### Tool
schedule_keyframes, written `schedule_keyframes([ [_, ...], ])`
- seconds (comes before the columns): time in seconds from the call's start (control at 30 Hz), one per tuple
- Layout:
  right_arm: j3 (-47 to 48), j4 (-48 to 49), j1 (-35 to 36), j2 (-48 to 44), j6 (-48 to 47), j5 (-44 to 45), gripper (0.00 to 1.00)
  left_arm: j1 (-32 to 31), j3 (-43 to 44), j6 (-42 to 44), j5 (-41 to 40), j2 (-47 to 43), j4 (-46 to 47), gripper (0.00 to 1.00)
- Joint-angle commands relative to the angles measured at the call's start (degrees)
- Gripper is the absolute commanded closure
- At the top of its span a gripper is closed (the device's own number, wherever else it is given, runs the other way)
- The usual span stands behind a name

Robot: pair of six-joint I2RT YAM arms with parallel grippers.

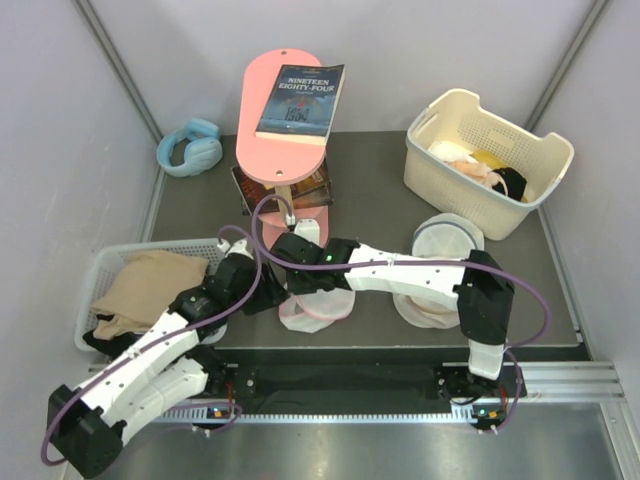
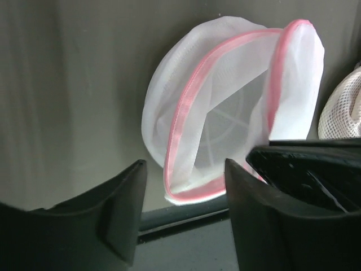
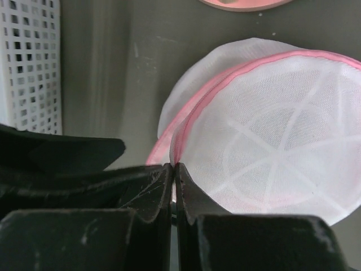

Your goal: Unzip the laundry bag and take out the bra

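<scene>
A dark table [image 1: 375,195] fills the enclosure, with the left arm [image 1: 150,365] and right arm [image 1: 420,275] both reaching in from its near edge and meeting at the front centre. A white perforated tray [image 1: 100,268] sits at the left edge with beige fabric [image 1: 150,285] heaped in it. Whether that fabric is the bra cannot be told. A cream slotted basket [image 1: 455,180] stands at the right rear with mixed items inside. At the back centre is a pink oval stand [image 1: 268,90], and a dark paperback [image 1: 300,100] lies on top of it. A second white mesh bag [image 1: 447,237] rests just in front of the basket.

The laundry bag [image 1: 315,312] lies at the table's near edge, below the pink stand and between the two wrists. From the left wrist, the laundry bag [image 2: 225,101] has one pink-trimmed round face tipped up from the rest. White ribs show through the mesh.

Blue headphones [image 1: 190,148] rest in the back-left corner, well apart from the action.

The left gripper [image 2: 185,169] is released, its fingers [image 2: 130,197] spread wide, and the bag's lower pink rim shows just beyond the gap. Whether they touch the rim cannot be told.

The right gripper [image 3: 175,166] is clenched, its fingertips pressed together on the pink edge of the laundry bag [image 3: 271,135] where the trim runs into them.
</scene>
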Motion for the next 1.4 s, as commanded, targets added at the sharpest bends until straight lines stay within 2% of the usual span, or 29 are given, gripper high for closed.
schedule_keyframes([
  [0.0,0.50,4.28,0.86,0.64,0.69,-1.15,1.00,-0.24,4.16,-1.27,-4.26,-4.07,-11.19,0.30],
  [0.03,0.41,4.37,0.86,0.64,0.69,-1.24,0.98,-0.33,4.52,-1.54,-4.78,-4.69,-11.56,0.27],
  [0.13,0.06,4.81,0.86,0.02,0.43,-1.33,0.80,-0.24,5.83,-2.24,-7.23,-6.71,-13.75,0.10],
  [0.23,-1.51,5.95,0.86,-1.38,0.69,-1.15,0.49,-0.24,7.15,-2.51,-9.09,-7.77,-14.90,0.01],
  [0.27,-2.13,6.13,0.86,-1.82,0.78,-0.98,0.29,-0.24,7.59,-2.51,-9.53,-8.03,-14.90,0.01],
  [0.3,-3.27,6.48,0.94,-2.78,0.86,-0.89,0.22,-0.33,7.86,-2.51,-9.62,-8.03,-14.90,0.01],
  [0.37,-4.50,7.27,0.94,-3.84,0.86,-0.54,0.08,-0.24,8.38,-2.33,-9.97,-7.77,-14.55,0.01],
  [0.47,-7.40,7.97,0.94,-6.91,1.57,0.95,0.01,-0.24,9.52,-1.46,-10.32,-6.64,-13.59,0.01],
  [0.6,-14.06,9.64,0.86,-13.32,2.18,3.94,0.00,-0.24,10.76,0.65,-10.85,-5.14,-10.61,0.01],
  [0.83,-28.13,13.33,-5.72,-27.21,3.77,6.76,0.00,1.07,16.11,5.92,-12.17,1.18,-6.02,0.01],
  [0.93,-33.68,12.81,-11.07,-35.20,3.15,7.37,0.00,6.95,18.83,9.79,-8.07,2.86,-5.58,0.01],
  [1.0,-36.57,11.59,-14.07,-41.77,1.40,7.73,0.00,16.34,19.90,12.68,-3.49,3.04,-5.24,0.01],
  [1.03,-37.11,10.71,-17.22,-43.82,0.52,7.99,0.00,19.59,21.03,13.74,1.06,2.95,-5.41,0.01],
  [1.07,-37.38,9.83,-18.81,-45.92,-0.27,8.60,0.00,23.63,21.91,14.71,1.19,3.04,-5.84,0.01],
  [1.23,-36.15,2.97,-29.62,-57.71,-6.33,9.05,0.00,24.81,29.02,18.49,-0.74,4.62,-9.89,0.01],
  [1.37,-32.73,-1.16,-32.45,-62.11,-9.41,10.18,0.00,24.81,32.81,21.91,-3.37,4.01,-13.39,0.01],
])
